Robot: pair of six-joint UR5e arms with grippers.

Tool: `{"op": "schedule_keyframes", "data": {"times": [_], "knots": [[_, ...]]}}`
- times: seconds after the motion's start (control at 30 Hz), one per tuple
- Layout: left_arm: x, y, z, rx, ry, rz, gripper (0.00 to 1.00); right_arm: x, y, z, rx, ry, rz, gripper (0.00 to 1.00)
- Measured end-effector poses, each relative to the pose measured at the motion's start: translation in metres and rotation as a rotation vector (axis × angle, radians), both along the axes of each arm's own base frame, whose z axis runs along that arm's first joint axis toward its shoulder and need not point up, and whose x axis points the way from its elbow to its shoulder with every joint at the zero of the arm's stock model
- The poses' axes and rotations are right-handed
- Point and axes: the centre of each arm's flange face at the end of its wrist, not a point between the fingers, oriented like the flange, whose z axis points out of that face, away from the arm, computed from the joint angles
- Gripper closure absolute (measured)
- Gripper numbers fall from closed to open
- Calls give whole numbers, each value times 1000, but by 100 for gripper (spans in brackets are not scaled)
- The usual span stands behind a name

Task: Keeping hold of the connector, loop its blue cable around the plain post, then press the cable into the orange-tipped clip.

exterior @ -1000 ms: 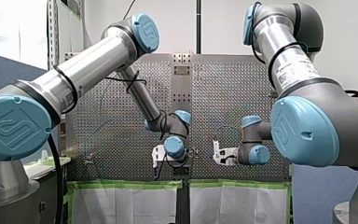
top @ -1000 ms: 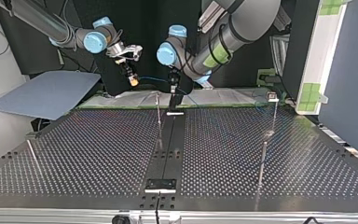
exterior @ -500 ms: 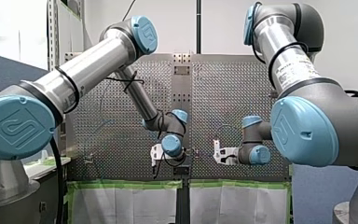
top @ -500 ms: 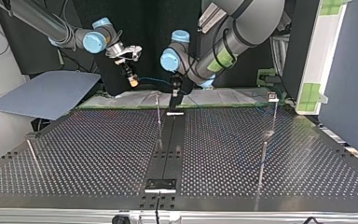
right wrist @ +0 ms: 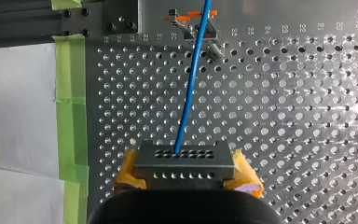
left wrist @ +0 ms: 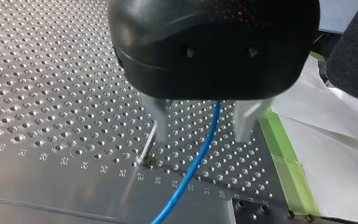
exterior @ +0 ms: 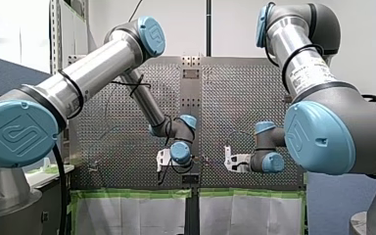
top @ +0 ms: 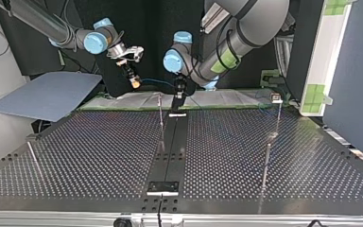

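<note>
Yellow-padded right fingers (right wrist: 128,171) clamp connector (right wrist: 185,161), left fingers (left wrist: 161,119) spread astride blue cable (left wrist: 200,154) beside orange-tipped clip's post

Left wrist view: my left pincer (left wrist: 200,137) housing hides the blue cable (left wrist: 191,170) where it passes behind it, and the far end runs off the edge.

Right wrist view: the connector (right wrist: 184,161) covers most of my right pincer (right wrist: 186,169) yellow pads (right wrist: 244,170). The cable exits past the orange-tipped clip (right wrist: 191,18); seated or not, can't tell.

Front view: left wrist (exterior: 180,152) and right wrist (exterior: 271,162) block both pincers.
</note>
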Motion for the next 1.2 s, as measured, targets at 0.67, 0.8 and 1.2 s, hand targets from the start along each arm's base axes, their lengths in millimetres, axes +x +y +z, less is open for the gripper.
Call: {"op": "schedule_keyframes", "data": {"times": [0.67,0.8,1.2], "knots": [[-16,-5,-2,47,2,15,98,-12,-20,5,-15,-29,-71,100],[-24,-15,-2,39,-18,4,98,-15,-28,7,-37,-41,-104,100],[-27,-26,0,2,-59,-3,98,-17,-35,-9,-56,-24,-124,100]]}}
